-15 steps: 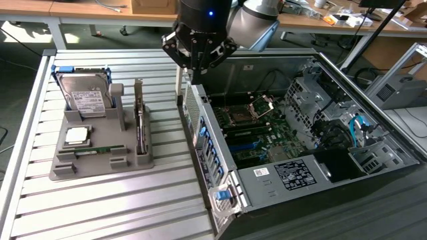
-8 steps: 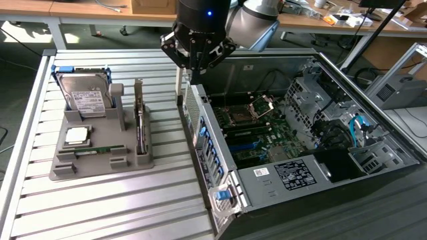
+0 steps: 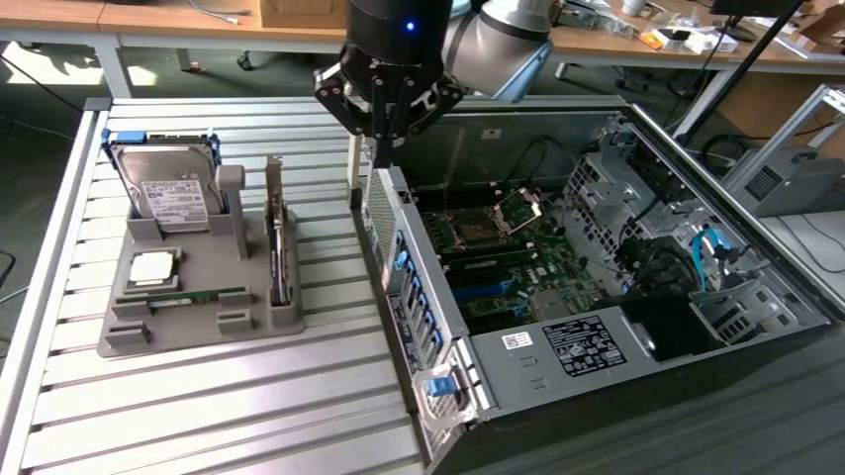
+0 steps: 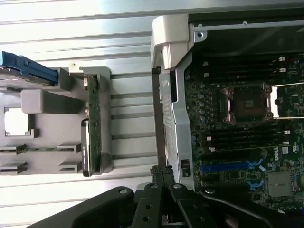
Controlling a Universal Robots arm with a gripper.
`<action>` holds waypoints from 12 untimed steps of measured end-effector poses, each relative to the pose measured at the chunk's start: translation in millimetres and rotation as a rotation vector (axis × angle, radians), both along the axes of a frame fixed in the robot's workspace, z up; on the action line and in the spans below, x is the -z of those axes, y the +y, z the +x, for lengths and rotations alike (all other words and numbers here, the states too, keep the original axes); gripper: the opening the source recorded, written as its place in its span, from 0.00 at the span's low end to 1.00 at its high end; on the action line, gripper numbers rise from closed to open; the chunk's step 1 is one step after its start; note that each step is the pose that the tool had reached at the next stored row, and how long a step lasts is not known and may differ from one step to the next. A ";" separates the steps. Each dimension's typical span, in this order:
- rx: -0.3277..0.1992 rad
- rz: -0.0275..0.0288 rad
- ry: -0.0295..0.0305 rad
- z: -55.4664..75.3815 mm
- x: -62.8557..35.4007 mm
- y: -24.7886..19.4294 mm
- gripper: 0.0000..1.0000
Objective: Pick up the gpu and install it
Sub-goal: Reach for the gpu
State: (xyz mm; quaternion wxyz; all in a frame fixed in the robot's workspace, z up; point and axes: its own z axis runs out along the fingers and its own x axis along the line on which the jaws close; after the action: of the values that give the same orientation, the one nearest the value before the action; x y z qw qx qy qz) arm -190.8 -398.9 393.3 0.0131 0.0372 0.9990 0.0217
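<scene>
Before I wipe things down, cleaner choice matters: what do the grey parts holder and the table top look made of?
Grey parts holder: probably plastic, matte; uniform grey, blocky moulded shapes. Table top: probably aluminium, brushed; pale ribbed slats with soft sheen.

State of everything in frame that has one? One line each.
gripper: shut, empty, above the rear wall of the computer case.
gpu: on edge in the holder, not picked up.
hard drive: upright in the holder.
CPU: flat in the holder.
memory stick: seated in the holder.
computer case: on its side, open.
CPU socket: load plate raised.
</scene>
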 end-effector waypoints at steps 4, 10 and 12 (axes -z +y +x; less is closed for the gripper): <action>0.000 0.0000 0.0000 -1.3 0.0 0.0 0.10; 0.000 0.0000 0.0000 -3.8 0.0 0.0 0.10; 0.000 0.0000 0.0000 -4.3 0.0 0.0 0.10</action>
State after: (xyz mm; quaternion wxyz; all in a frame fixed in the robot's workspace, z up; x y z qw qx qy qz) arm -195.1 -398.9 393.3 0.0131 0.0372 0.9990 0.0217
